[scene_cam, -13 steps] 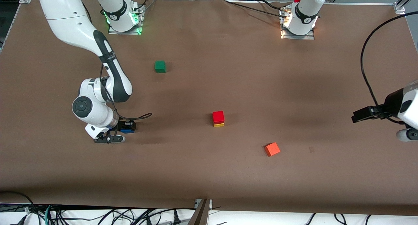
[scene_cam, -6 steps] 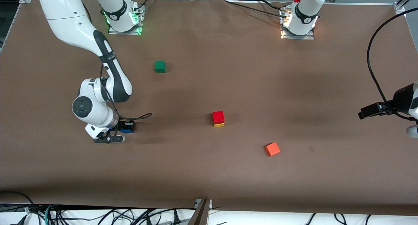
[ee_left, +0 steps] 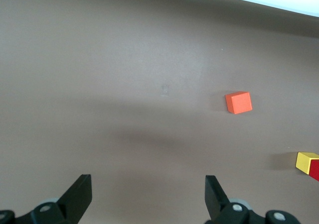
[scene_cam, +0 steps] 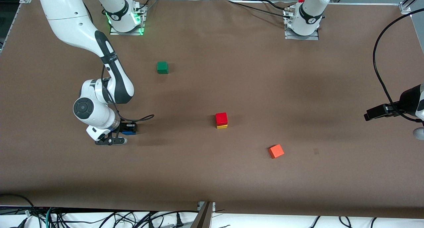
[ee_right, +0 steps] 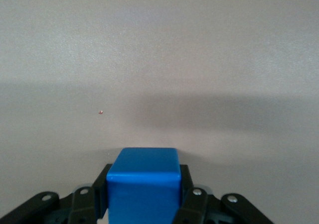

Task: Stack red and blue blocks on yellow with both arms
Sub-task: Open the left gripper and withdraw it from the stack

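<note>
The red block (scene_cam: 221,117) sits on the yellow block (scene_cam: 222,126) near the table's middle; both show at the edge of the left wrist view, the yellow (ee_left: 304,162) more fully than the red (ee_left: 316,170). My right gripper (scene_cam: 128,131) is low at the table toward the right arm's end, shut on the blue block (scene_cam: 127,132). In the right wrist view the blue block (ee_right: 143,184) fills the gap between the fingers of my right gripper (ee_right: 143,196). My left gripper (scene_cam: 376,112) hangs open and empty over the left arm's end of the table, and it also shows in the left wrist view (ee_left: 148,199).
A green cube (scene_cam: 162,67) lies farther from the front camera, between the stack and the right arm's base. An orange cube (scene_cam: 276,151) lies nearer the camera than the stack, toward the left arm's end; it shows in the left wrist view (ee_left: 239,102).
My left gripper has drawn away toward the left arm's end of the table and is still moving slowly. My right gripper and the blue block have not moved.
</note>
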